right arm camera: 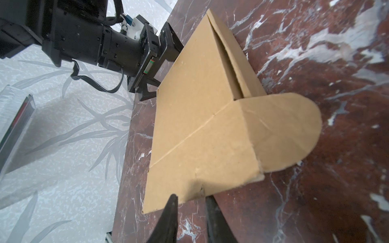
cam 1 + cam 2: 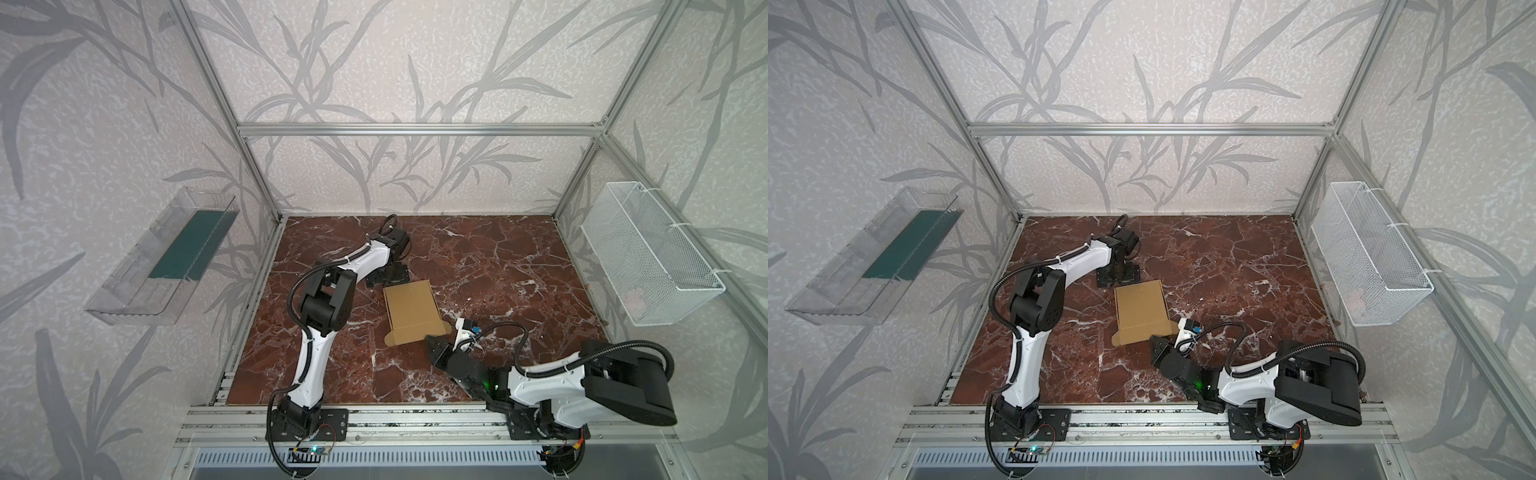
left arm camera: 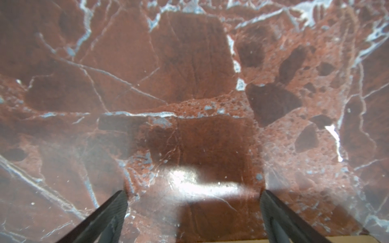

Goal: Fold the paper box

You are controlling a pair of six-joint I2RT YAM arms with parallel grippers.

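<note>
Paper box [image 2: 411,309]: middle of table [image 2: 498,257], lid down, front flap [image 1: 206,168] untucked
Right gripper [image 1: 190,196]: narrowed at flap's front edge, hold unconfirmed
Left gripper [image 3: 193,192]: wide open, empty, just beyond box
Risk: unbraced box sliding; flap creasing

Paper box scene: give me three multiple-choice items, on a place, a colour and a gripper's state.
1. The paper box lies: A at the far right corner; B in the middle of the marble tabletop; C off the tabletop.
2. Its cardboard is: A white; B green; C tan-brown.
3. The left gripper has its jaws: A wide apart; B shut on the box; C out of view.
Key: 1 B, both top views show it mid-table; 2 C, every view of it shows plain tan; 3 A, the left wrist view shows them far apart, gripping nothing.
</note>
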